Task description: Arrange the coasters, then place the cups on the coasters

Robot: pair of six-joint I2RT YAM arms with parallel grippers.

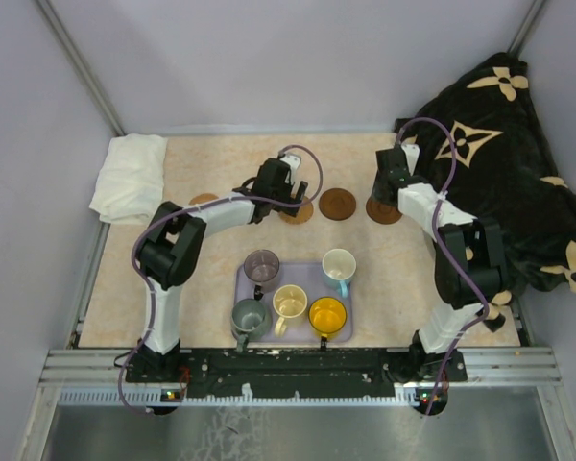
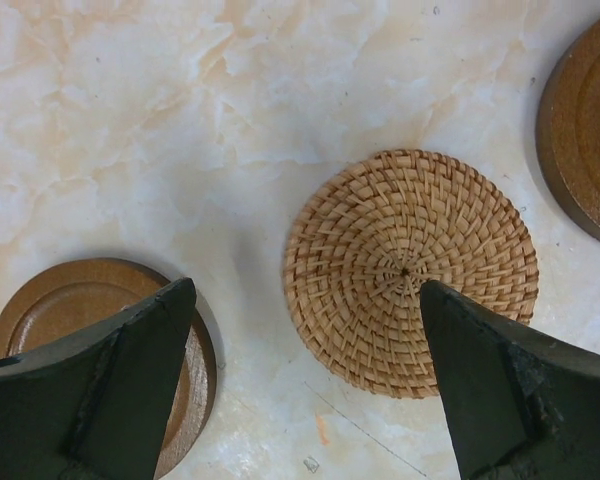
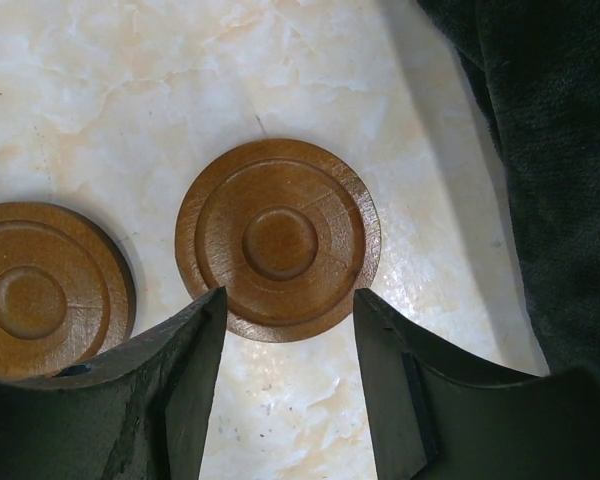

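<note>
Nearest the arm bases, five small handled cups point(image 1: 290, 302) are gathered on a lavender rectangular tray point(image 1: 302, 276). Farther out, the left gripper point(image 2: 305, 290) is spread wide and empty over a round woven tan coaster point(image 2: 410, 270), which is ringed by bare marbled table point(image 2: 130, 120). The right gripper point(image 3: 290, 295) is parted, holding nothing, above a dark brown wooden coaster point(image 3: 278, 240) whose right edge lies near a black blanket point(image 3: 540, 150).

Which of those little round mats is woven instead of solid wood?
The tan basket-weave coaster below the open left pincer; the coasters either side of it are smooth brown wood.
</note>
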